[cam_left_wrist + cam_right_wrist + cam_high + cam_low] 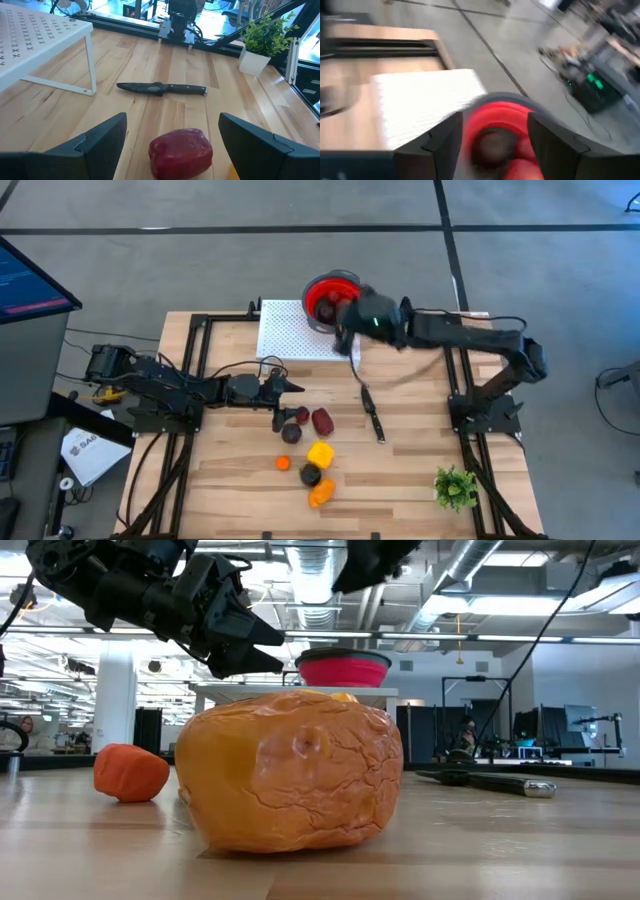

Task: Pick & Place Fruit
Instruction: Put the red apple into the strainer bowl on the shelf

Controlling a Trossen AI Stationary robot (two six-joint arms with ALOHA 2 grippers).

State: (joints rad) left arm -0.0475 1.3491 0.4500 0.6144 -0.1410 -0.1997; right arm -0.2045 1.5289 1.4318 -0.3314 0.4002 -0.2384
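Observation:
Several toy fruits lie on the wooden table [420, 480] near its middle: a red one [322, 420] [181, 152], a dark purple one [301, 415], another dark one [291, 434], a yellow one [320, 453], a small orange one [283, 463] [132, 772], a blackish-green one [310, 474] and a large orange one [321, 494] [295, 770]. My left gripper [297, 388] [172, 120] hovers open just left of them; the red fruit lies ahead of its fingers, untouched. My right gripper [345, 318] [495, 117] hangs over the red bowl [330, 295] [495, 140], fingers apart, in a blurred view. A dark round thing [492, 147] lies in the bowl.
The bowl stands on a white perforated rack [295, 330] [40, 35] at the table's far side. A black-handled knife [372, 412] [162, 89] lies right of the fruit. A small potted plant [456, 487] stands at the near right corner. Black frame rails run along both sides.

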